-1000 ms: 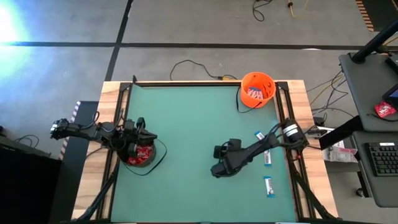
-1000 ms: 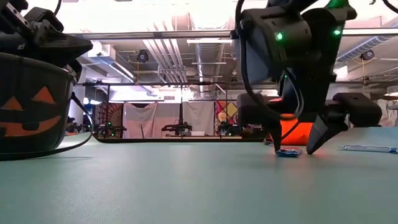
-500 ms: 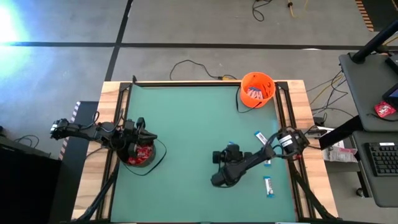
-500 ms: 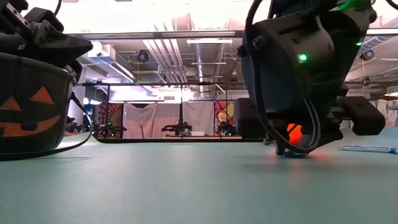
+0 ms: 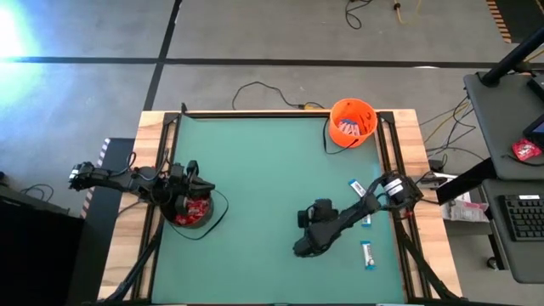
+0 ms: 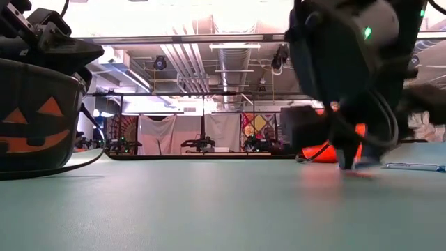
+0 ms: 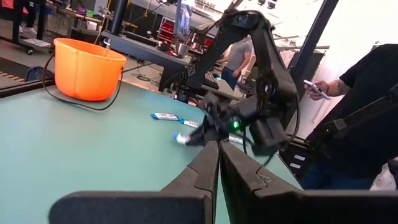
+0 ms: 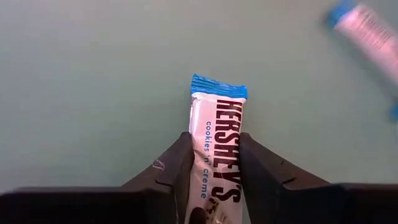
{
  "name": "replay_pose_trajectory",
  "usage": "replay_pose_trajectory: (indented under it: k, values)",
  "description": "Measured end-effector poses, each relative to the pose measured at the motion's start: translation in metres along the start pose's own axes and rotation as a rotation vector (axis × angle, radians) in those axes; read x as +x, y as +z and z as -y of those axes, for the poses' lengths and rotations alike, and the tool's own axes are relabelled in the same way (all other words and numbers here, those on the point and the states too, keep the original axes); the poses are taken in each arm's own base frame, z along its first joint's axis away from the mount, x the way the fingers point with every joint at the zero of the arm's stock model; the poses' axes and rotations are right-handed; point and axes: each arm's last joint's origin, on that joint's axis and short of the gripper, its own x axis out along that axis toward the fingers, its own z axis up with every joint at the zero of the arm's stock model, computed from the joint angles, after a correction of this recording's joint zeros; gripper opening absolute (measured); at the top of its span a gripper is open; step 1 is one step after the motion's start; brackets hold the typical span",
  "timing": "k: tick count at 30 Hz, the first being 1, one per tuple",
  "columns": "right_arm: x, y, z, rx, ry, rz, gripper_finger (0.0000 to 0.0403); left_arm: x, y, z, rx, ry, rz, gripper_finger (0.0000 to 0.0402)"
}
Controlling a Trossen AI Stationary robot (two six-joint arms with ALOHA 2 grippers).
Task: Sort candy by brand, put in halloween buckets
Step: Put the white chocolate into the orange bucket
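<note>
My right gripper (image 5: 306, 248) (image 8: 214, 140) is shut on a white-and-blue bar (image 8: 216, 134) at the table's near right middle. Three more such bars (image 5: 355, 187) (image 5: 365, 219) (image 5: 368, 255) lie flat on the mat to its right. The orange bucket (image 5: 352, 121) stands at the far right corner with candy inside. The black bucket (image 5: 194, 212), with red packets in it, stands at the left edge. My left gripper (image 5: 192, 184) (image 7: 219, 155) is shut and empty just over that bucket's rim. My right gripper pinches the bar's two long sides (image 8: 198, 146) between its two fingers, toward one end. The other end, with the blue crimp (image 8: 217, 86), sticks out free. The fingers come from above and lie across the bar. The bar's printed face is up; whether it is clear of the mat I cannot tell.
A black cable (image 5: 255, 89) runs along the far edge to the orange bucket. A wooden frame (image 5: 408, 136) borders the green mat. A person (image 7: 367, 118) in a dark top stands beyond the table's right side. Bare mat (image 5: 255, 170) lies between the arms.
My right gripper, which stood open with its fingers on either side of the bar on the mat, has shut on it. It has shifted a little toward the table's near and right edges.
</note>
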Motion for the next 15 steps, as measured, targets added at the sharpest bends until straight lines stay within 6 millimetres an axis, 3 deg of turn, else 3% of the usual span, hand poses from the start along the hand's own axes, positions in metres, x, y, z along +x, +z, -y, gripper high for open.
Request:
replay_pose_trajectory:
  k: [9, 15]
  values:
    - [-0.026, 0.057, 0.025, -0.053, -0.084, 0.090, 0.0105, 0.000, 0.000, 0.000, 0.000, 0.000, 0.000, 0.0000]
    - [-0.030, 0.121, 0.039, -0.006, -0.025, 0.106, 0.0106, 0.000, 0.000, 0.000, 0.000, 0.000, 0.000, 0.0000]
